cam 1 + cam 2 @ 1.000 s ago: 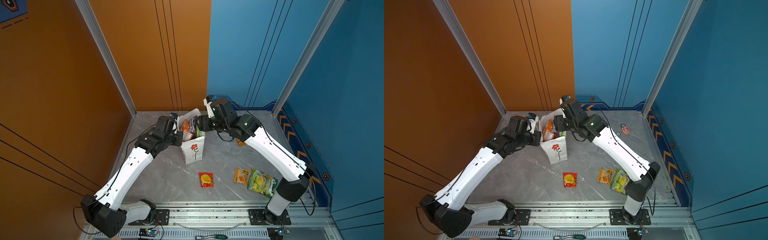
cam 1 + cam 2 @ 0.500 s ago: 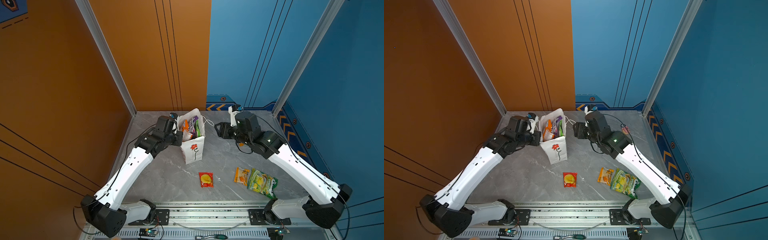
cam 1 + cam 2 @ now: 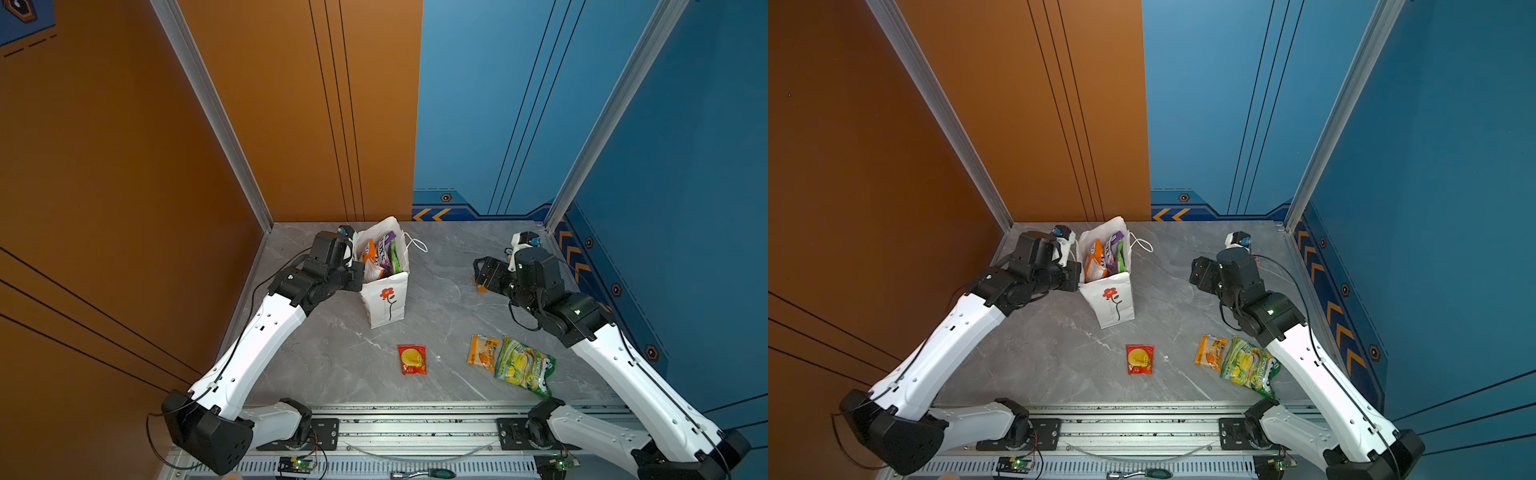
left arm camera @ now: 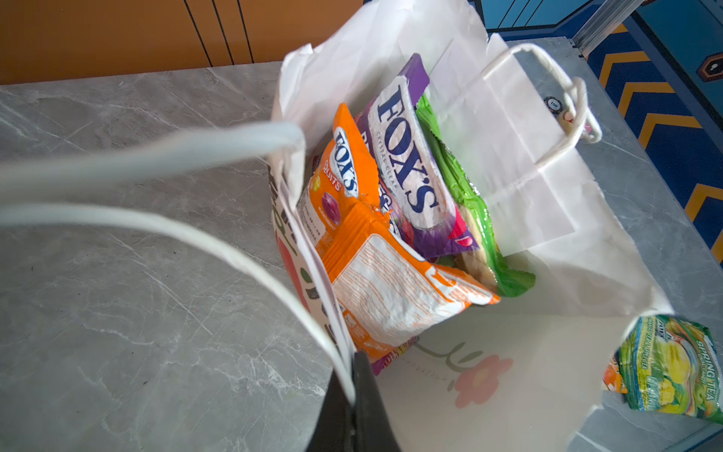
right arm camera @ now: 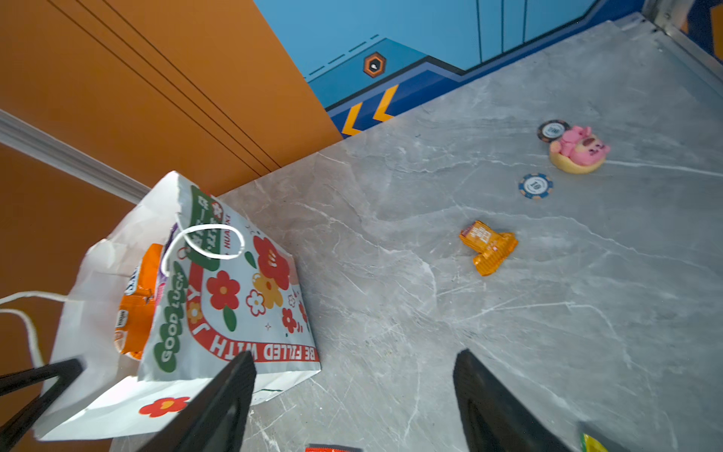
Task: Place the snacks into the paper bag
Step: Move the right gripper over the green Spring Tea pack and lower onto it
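Observation:
The white paper bag (image 3: 384, 299) (image 3: 1113, 303) stands upright at the back middle. An orange Fox's packet (image 4: 352, 168), a purple Fox's packet (image 4: 407, 156) and a green packet (image 4: 461, 188) lie inside it. My left gripper (image 4: 354, 375) (image 3: 357, 270) is shut on the bag's left rim and cord handle. My right gripper (image 5: 352, 364) (image 3: 482, 270) hangs open and empty, well to the bag's right. On the table lie a red packet (image 3: 412, 359), an orange packet (image 3: 482, 351), a green-yellow packet (image 3: 523, 370) and a small orange packet (image 5: 489, 246).
A pink toy (image 5: 579, 150) and two poker chips (image 5: 536, 186) (image 5: 553, 130) lie at the back right, beyond the small orange packet. Orange and blue walls close in the back and sides. A metal rail (image 3: 415, 428) runs along the front edge.
My right arm has drawn back from over the bag to the right side, and its jaws have opened wider. The left arm and the bag have stayed put.

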### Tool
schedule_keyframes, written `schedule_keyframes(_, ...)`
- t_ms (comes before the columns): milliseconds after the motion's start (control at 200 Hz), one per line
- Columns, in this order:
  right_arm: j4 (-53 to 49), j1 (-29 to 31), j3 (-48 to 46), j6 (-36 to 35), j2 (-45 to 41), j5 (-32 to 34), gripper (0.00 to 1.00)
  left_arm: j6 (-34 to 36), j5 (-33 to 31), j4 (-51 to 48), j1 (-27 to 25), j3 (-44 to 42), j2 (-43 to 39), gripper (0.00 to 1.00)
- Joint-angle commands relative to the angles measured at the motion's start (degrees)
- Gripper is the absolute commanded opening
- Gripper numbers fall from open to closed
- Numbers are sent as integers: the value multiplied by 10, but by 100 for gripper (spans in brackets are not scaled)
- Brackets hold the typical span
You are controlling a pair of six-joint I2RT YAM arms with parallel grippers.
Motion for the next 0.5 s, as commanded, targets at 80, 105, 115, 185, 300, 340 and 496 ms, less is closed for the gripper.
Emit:
schedule_keyframes(80,-75,-40,-49,47,-31,19,86,2,-13,36,6,5,-21,0)
schedule_keyframes(105,-78,-50,-62,54,-37,10,87,2,-13,36,6,5,-21,0)
schedule_keyframes(115,-79,-54,-68,57,-40,5,87,2,-13,36,6,5,-22,0)
schedule_keyframes(185,-84,-93,-108,75,-56,-38,87,2,-13,36,6,5,-20,0)
schedule_keyframes(300,-110,-144,-153,70,-51,-121,88,1,-12,36,6,4,-18,0)
schedule_keyframes(340,-127,-155,-164,65,-42,-137,90,0,-11,37,6,4,-17,0)
schedule_keyframes(496,-174,-160,-203,62,-26,-129,93,0,-8,36,6,5,-16,0)
